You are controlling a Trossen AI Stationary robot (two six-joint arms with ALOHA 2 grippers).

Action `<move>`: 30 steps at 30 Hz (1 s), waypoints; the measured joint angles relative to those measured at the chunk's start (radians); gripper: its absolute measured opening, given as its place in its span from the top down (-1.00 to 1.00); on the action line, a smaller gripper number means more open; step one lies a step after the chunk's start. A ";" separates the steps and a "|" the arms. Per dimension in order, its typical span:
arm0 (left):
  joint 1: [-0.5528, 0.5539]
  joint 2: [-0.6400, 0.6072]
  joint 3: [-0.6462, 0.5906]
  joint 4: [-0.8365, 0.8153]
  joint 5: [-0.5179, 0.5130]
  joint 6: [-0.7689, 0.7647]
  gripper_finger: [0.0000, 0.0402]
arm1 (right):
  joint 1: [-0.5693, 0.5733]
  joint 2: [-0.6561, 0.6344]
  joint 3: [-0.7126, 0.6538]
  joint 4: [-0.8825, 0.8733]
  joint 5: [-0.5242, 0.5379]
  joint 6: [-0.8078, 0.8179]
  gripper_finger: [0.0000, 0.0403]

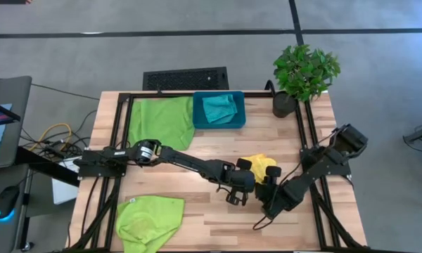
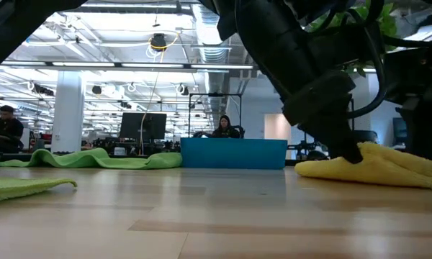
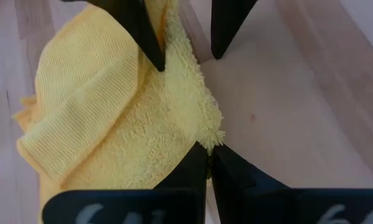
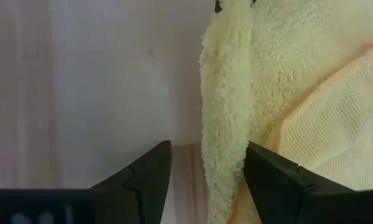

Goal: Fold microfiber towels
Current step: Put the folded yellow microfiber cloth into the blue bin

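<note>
The pale wooden plank counter (image 1: 197, 151) carries everything, framed by black rails. At its far edge, well to the left of a leafy green potted plant (image 1: 304, 74), a large lime green microfiber towel (image 1: 162, 121) lies spread flat, just beside a rigid teal rectangular bin (image 1: 219, 110) holding a crumpled teal cloth (image 1: 219, 107). A second lime green towel (image 1: 149, 219) lies rumpled at the near edge on the left side, well apart from the first. The bunched yellow microfiber towel (image 1: 261, 166) sits right of centre, between the two arms. The left gripper (image 3: 210, 152) reaches across from the left side to this towel; its fingers (image 3: 193, 171) are pressed together, pinching the fluffy yellow edge at the tips. The right gripper (image 4: 208, 165) comes in from the right side and rests at the same towel, its fingers (image 4: 270, 171) spread with a hanging fold of the yellow cloth between them, not clamped
</note>
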 joint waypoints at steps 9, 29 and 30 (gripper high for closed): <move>0.000 -0.001 0.004 -0.025 0.039 -0.002 1.00 | -0.020 0.012 0.002 -0.014 -0.017 0.006 -0.09; 0.000 -0.069 0.005 -0.132 0.034 -0.024 1.00 | -0.039 0.020 -0.007 -0.038 0.034 0.007 0.91; 0.000 -0.069 0.005 -0.147 0.020 -0.026 1.00 | -0.042 0.020 -0.006 -0.034 0.036 0.007 0.94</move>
